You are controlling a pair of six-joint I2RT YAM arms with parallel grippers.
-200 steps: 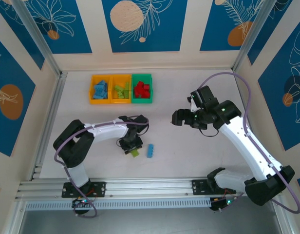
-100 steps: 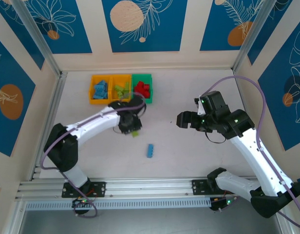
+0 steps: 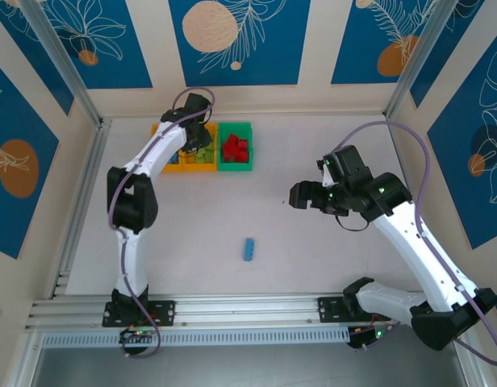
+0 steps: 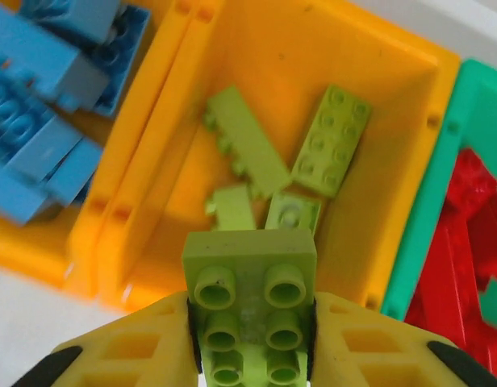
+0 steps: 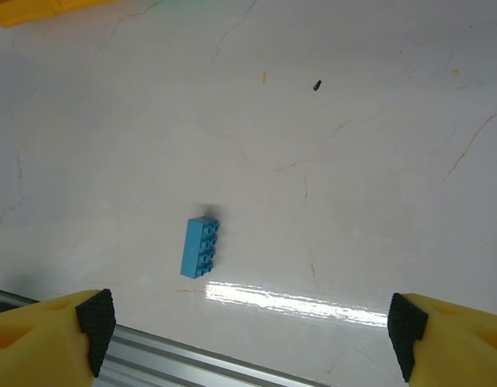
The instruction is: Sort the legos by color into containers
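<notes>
One green lego [image 4: 249,282] in left claw [image 4: 250,343], long axis along fingers [image 4: 135,351]

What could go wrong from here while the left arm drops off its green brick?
1. The left gripper holds the light green brick roughly above the near wall of the middle orange-yellow bin. Released here, it might hit the rim and fall outside.
2. The green bin adjoins it, so a sideways drift could put the brick among the red bricks.
3. The blue brick lies toward the front rail, so a clumsy grasp might push it there.
</notes>
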